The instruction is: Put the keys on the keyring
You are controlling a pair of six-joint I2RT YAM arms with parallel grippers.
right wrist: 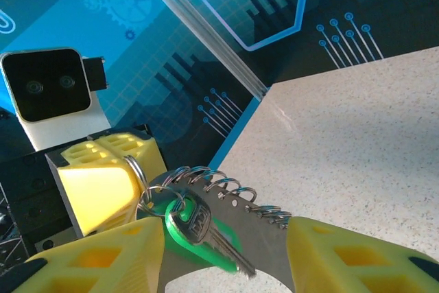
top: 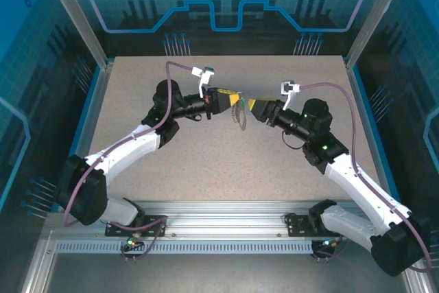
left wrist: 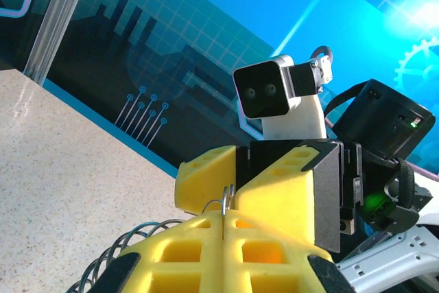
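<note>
Left gripper clamped on the keyring, wire loop poking from its seam; right wrist view adds the silver-headed key dangling from that keyring, right gripper fingers apart around it; overhead, both meet mid-table.

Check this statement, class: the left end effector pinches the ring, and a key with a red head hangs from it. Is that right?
Not quite: the key has a silver head, not red, as the right wrist view shows. The left end effector does pinch the ring, and the key hangs from it.
</note>
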